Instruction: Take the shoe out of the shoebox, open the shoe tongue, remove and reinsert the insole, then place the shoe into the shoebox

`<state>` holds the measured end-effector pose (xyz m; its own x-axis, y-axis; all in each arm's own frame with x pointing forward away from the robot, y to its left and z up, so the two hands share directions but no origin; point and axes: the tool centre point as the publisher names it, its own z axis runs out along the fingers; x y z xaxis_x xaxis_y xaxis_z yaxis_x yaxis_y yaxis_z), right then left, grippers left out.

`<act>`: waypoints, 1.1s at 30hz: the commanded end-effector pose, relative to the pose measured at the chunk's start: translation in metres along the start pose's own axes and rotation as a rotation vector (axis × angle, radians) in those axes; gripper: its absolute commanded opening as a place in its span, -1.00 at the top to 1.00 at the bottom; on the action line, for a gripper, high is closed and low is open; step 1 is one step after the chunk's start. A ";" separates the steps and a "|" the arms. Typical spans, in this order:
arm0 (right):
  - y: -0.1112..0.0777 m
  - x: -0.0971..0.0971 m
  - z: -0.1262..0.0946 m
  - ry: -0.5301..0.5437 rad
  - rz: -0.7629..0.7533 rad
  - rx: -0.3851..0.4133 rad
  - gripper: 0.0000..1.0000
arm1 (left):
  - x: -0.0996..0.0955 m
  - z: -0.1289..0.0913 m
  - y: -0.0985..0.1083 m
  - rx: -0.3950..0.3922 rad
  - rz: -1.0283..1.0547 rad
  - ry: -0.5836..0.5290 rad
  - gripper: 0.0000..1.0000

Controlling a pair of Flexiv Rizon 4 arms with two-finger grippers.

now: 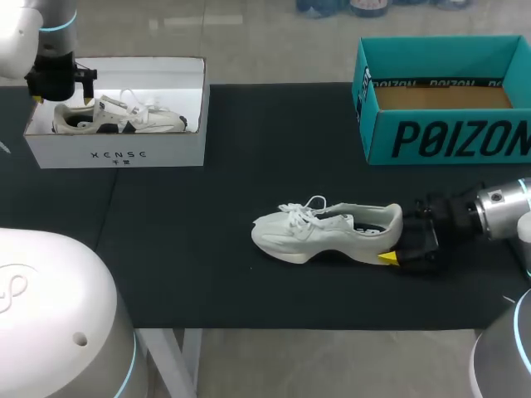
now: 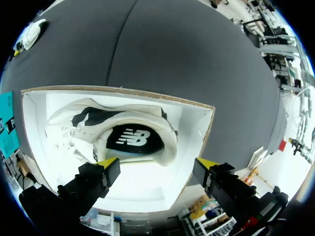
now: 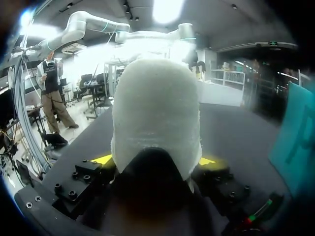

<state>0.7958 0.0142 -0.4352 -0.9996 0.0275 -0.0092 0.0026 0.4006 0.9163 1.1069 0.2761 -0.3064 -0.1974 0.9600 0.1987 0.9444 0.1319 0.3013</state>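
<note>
A white shoe (image 1: 328,230) stands upright on the black table mat, toe toward my left. My right gripper (image 1: 397,242) is shut on its heel; in the right wrist view the heel (image 3: 155,118) fills the gap between the yellow fingertips (image 3: 102,160), which touch it on both sides. A second white shoe with black patches (image 1: 124,116) lies inside a white shoebox (image 1: 116,153) at the back left. My left gripper (image 2: 157,164) hangs open above that box, its yellow tips over the shoe's (image 2: 133,132) heel opening and apart from it.
An open teal shoebox (image 1: 448,137) stands at the back right, with only its brown floor showing inside. The black mat (image 1: 249,149) covers the table between the two boxes. The table's front edge runs just below the white shoe.
</note>
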 end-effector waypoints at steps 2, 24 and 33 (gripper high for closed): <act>-0.003 0.000 0.007 -0.002 0.001 0.004 1.00 | -0.029 -0.054 -0.038 -0.064 -0.012 0.050 -1.00; -0.003 0.000 0.007 -0.002 0.001 0.004 1.00 | -0.089 -0.085 -0.150 0.147 -0.300 -0.042 -1.00; -0.003 0.000 0.007 -0.002 0.001 0.004 1.00 | -0.120 -0.099 -0.178 0.148 -0.312 0.015 -1.00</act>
<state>0.7958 0.0146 -0.4352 -0.9996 0.0274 -0.0095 0.0023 0.4006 0.9162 0.9387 0.1187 -0.2943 -0.4812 0.8692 0.1138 0.8684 0.4550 0.1970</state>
